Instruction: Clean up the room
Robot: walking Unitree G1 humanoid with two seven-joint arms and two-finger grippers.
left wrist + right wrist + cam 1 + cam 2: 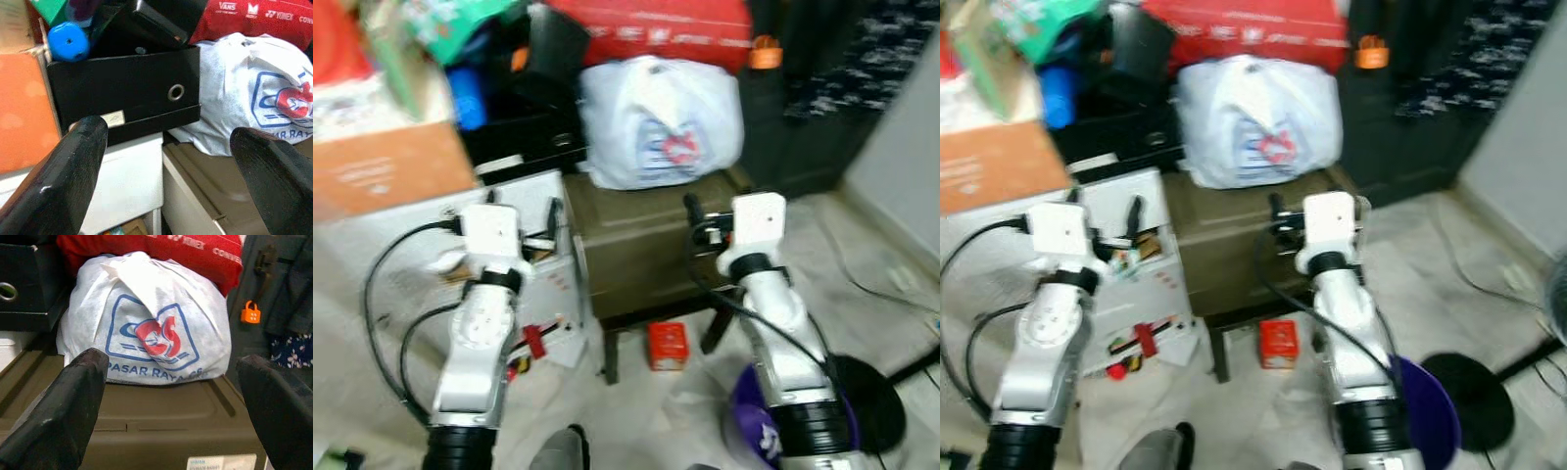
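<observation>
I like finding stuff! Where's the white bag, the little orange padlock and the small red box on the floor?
white bag (pixel 146 328), right wrist view, on its printed logo.
orange padlock (pixel 250 313), right wrist view, on its body.
small red box (pixel 668 345), left eye view, on its top.

White bag (pixel 146 323), blue-red logo; olive-brown crate (pixel 161 426); red bag (pixel 161 254); orange padlock (pixel 250 313); black box (pixel 127 93).

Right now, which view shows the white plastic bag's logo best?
Right wrist view: the white plastic bag faces it squarely, its blue and red logo sharp, resting on the olive box. Left wrist view catches half the logo at the frame edge. Both eye views show the whole bag, blurred.
</observation>
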